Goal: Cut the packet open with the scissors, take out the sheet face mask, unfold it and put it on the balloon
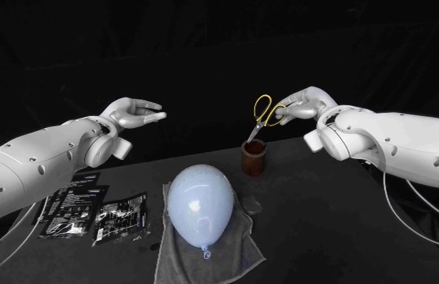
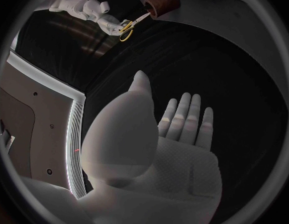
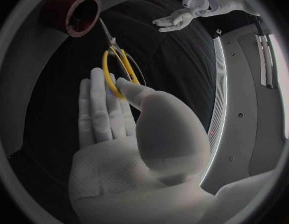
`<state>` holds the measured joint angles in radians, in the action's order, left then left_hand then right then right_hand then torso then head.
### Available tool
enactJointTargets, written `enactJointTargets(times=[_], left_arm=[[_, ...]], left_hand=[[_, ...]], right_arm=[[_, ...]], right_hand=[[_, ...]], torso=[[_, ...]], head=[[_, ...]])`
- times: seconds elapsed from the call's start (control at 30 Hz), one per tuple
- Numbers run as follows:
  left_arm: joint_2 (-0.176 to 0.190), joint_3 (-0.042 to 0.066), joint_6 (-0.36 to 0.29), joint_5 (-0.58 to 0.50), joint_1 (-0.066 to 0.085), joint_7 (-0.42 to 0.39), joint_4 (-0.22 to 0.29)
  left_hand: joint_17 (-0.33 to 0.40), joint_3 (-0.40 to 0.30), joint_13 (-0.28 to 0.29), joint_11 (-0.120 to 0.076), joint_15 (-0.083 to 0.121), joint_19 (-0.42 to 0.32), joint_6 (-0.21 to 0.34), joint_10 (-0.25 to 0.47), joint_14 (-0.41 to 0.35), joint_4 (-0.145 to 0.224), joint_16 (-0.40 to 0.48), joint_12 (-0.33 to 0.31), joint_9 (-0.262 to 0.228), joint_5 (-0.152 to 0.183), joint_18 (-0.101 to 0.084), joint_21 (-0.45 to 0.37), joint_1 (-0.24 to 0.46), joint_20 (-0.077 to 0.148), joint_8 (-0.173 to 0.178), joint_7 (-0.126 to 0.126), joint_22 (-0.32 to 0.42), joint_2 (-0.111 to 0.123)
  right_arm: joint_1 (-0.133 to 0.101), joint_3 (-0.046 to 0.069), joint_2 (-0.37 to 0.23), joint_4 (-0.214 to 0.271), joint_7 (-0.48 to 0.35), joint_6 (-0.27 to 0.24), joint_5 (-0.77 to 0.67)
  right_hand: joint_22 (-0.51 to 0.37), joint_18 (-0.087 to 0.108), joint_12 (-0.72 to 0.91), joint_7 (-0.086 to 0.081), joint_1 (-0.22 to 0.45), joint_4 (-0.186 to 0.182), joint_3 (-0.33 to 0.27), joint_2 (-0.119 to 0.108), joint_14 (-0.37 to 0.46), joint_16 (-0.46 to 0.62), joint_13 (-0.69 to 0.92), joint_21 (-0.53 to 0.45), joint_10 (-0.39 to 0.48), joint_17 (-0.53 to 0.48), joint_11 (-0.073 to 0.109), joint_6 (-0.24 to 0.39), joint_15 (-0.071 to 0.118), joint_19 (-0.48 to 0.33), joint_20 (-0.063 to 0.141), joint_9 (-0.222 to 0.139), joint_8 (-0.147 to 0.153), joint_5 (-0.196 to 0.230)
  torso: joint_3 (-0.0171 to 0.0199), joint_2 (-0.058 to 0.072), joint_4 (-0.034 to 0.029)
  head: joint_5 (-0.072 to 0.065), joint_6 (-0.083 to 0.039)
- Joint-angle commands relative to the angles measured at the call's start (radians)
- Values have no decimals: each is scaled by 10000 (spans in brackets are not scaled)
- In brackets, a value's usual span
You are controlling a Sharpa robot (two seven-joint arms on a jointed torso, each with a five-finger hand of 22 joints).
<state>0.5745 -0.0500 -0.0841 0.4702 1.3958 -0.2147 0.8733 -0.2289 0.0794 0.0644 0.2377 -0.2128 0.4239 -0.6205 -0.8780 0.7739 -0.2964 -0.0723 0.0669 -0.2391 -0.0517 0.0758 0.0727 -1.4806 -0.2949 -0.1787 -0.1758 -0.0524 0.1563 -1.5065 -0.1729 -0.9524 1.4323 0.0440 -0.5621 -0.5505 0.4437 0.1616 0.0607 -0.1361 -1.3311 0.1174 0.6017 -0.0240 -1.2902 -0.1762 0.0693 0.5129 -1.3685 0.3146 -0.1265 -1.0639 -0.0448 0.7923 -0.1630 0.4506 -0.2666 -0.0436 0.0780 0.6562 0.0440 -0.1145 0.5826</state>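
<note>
My right hand (image 1: 302,104) pinches the yellow-handled scissors (image 1: 264,114) by a handle loop, their blades pointing down into the brown cup (image 1: 254,156). In the right wrist view the scissors (image 3: 117,67) lie between thumb and fingers of my right hand (image 3: 119,119), tips at the cup (image 3: 74,12). My left hand (image 1: 134,113) hangs open above the table's left side, holding nothing; its palm (image 2: 156,139) is bare in the left wrist view. A pale blue balloon (image 1: 200,203) lies on a grey cloth (image 1: 233,249). Three dark mask packets (image 1: 121,218) (image 1: 72,205) lie at the left.
The black table (image 1: 329,220) has free room at the right of the cloth. The brown cup stands just behind the balloon's far end. The packets sit near the table's left back edge.
</note>
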Motion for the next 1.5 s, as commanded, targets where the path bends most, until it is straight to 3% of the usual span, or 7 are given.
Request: enactJointTargets(times=[0.03, 0.53, 0.8, 1.0, 1.1, 1.23, 1.5], left_arm=[[68, 8, -181, -299, 10, -49, 113], [320, 5, -281, -450, 8, -84, 363], [389, 5, -298, -512, 7, -118, 458], [413, 5, -277, -545, 7, -122, 492], [419, 5, -258, -562, 7, -120, 503], [417, 5, -236, -574, 6, -122, 511], [429, 5, -203, -591, 4, -120, 514]], left_hand=[[-16, -44, 10, 29, 23, 99, -92, -75, 76, 1, -60, 44, -14, 30, -154, 66, -11, 5, -38, -1167, -18, -126], [-19, -97, 10, 26, 28, 151, -159, -103, 134, 5, -69, 43, -24, 31, -151, 85, -32, 7, -54, -1169, -24, -175], [-19, -117, 10, 25, 31, 170, -186, -115, 153, 6, -73, 43, -27, 32, -151, 91, -40, 7, -61, -1169, -27, -195], [-19, -117, 10, 25, 31, 170, -186, -115, 153, 6, -73, 43, -27, 32, -151, 91, -40, 7, -61, -1169, -27, -195], [-19, -135, 10, 24, 32, 164, -201, -126, 170, 7, -76, 43, -27, 32, -152, 92, -45, 7, -64, -1170, -26, -215], [-15, -146, 9, 24, 33, 157, -204, -129, 163, 6, -75, 42, -26, 32, -153, 91, -46, 7, -64, -1170, -24, -228], [-15, -146, 9, 24, 33, 157, -204, -129, 163, 6, -75, 42, -26, 32, -153, 91, -46, 7, -64, -1170, -24, -228]], right_arm=[[26, 6, 16, -66, 41, 210, -286], [335, -7, 8, -99, 227, 597, -1218], [659, -9, 289, -159, 129, 128, -2101], [950, -10, 579, -166, -96, -186, -2514], [1068, -10, 701, -173, -179, -176, -2570], [1156, -11, 809, -217, -162, -8, -2614], [1215, -12, 843, -329, 41, 103, -2803]], right_hand=[[9, 101, 34, 35, 18, 56, 13, 93, -2, 41, 9, 38, -706, 8, 630, -51, 39, -69, -17, 12, -37, -43], [43, 104, 34, 38, 36, 69, 17, 91, -6, 44, 10, 70, -714, 19, 633, -54, 41, -93, -19, 23, -38, -44], [135, 91, -2, 3, 88, 97, 78, 95, 102, 123, -14, 125, -590, 29, 594, 7, 1, -246, -46, 45, 2, -44], [153, 12, -18, -235, 226, 151, 7, -143, 667, 469, -71, -46, 245, -25, 342, 340, -258, -761, -230, 92, 185, -41], [-137, -4, -33, -494, 513, 3, -91, -502, 1523, 921, -99, -536, 1356, -166, 7, 786, -623, -1063, -493, 3, 510, -47], [-508, 18, -15, -811, 771, -162, -165, -953, 2302, 1145, -97, -1070, 2569, -367, -385, 1196, -948, -1197, -786, -166, 861, -55], [-1303, 108, 14, -1162, 661, -400, -792, -1293, 3738, 1114, -70, -2175, 4019, -785, -799, 1840, -1371, -1414, -1236, -499, 1406, -40]], torso=[[7, -4, 4], [2, -5, 3], [2, -8, 13], [0, -6, -4], [-5, -2, 6], [-8, -2, 6], [-2, -13, 5]], head=[[-7, 35], [-24, 109], [-28, 115], [-21, 116], [-6, 130], [-6, 130], [-21, 141]])
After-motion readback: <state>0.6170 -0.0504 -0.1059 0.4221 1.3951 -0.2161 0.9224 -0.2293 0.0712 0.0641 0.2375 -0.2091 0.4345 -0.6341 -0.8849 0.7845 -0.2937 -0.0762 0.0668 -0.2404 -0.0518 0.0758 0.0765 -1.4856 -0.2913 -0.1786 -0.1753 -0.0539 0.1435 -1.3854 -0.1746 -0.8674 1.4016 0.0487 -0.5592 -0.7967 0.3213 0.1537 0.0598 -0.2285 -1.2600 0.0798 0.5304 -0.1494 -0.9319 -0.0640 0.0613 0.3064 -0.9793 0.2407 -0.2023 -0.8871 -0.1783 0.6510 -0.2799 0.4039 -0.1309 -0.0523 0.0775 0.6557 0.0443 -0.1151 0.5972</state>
